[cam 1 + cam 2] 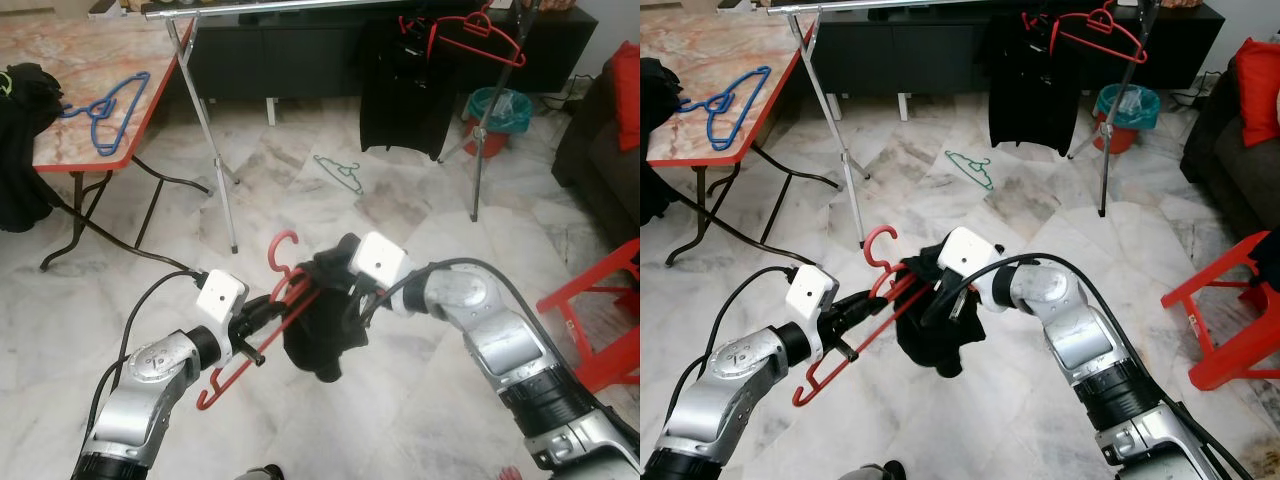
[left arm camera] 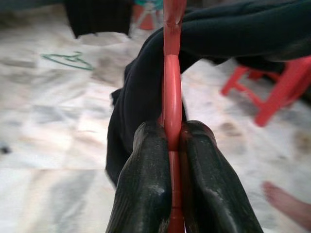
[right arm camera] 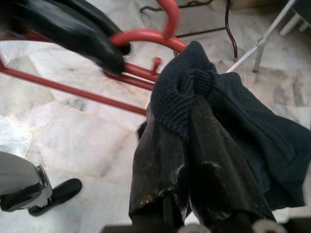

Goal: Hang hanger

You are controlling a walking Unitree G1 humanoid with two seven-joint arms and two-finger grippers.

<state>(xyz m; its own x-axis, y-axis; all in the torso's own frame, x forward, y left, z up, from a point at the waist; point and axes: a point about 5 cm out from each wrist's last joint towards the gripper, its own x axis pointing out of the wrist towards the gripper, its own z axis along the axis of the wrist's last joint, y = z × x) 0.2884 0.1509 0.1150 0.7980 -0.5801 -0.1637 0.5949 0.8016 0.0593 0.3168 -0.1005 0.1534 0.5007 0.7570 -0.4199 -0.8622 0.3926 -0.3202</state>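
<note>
Left pincer [image 2: 171, 145] grips the red hanger [image 1: 250, 335]; right pincer [image 3: 187, 121], beside that hanger's hook, grips the dark garment [image 1: 318, 330].

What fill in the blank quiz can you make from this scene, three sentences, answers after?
1. The left gripper is shut on a hanger coloured ____.
2. The right gripper pinches a dark ____ draped on that hanger.
3. On the table lies a hanger coloured ____.

Missing words: red; garment; blue
</note>
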